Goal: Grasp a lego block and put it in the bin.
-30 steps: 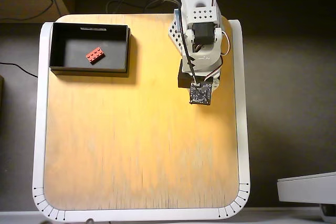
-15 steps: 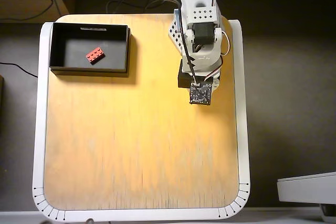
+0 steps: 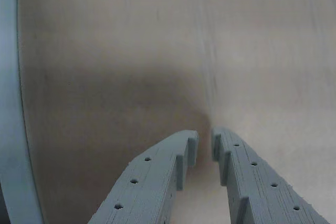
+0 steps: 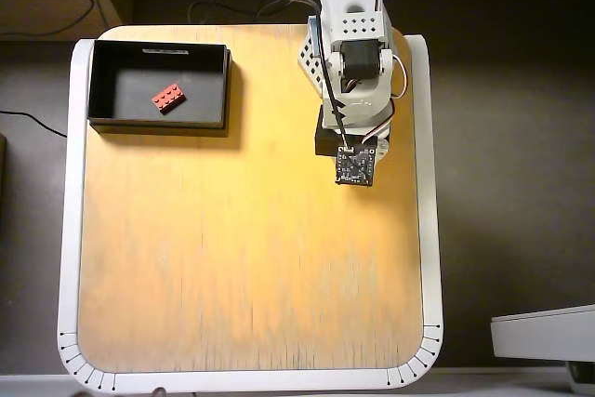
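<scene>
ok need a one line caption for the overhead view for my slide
Red lego block lying inside the black bin at the table's top-left corner, the arm folded back at the far edge.

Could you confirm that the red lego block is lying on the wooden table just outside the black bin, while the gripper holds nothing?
Not quite: the lego block lies inside the bin, on its dark floor, as the overhead view shows. The rest stands: in the wrist view the gripper holds nothing, its jaws nearly together over bare table.
</scene>
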`<state>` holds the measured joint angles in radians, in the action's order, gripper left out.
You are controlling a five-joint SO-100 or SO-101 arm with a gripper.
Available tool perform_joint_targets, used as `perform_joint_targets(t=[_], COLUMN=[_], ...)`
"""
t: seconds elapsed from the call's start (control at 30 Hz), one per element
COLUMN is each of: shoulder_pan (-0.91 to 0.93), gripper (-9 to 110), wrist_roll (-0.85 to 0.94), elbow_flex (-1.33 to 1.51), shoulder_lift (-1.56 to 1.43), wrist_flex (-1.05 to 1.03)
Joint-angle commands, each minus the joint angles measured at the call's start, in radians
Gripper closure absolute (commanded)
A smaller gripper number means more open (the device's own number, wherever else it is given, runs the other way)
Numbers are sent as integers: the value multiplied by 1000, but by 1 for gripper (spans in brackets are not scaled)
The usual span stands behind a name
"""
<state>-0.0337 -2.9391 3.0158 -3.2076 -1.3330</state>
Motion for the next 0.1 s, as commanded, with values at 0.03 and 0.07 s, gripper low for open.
perform_joint_targets(t=[0.03,0.07], shoulder_pan=[-18,-18], gripper=[101,101], wrist_roll=[3,3], elbow_flex=[158,158], shoulder_lift=[-89,-89], wrist_flex=[-6,-6])
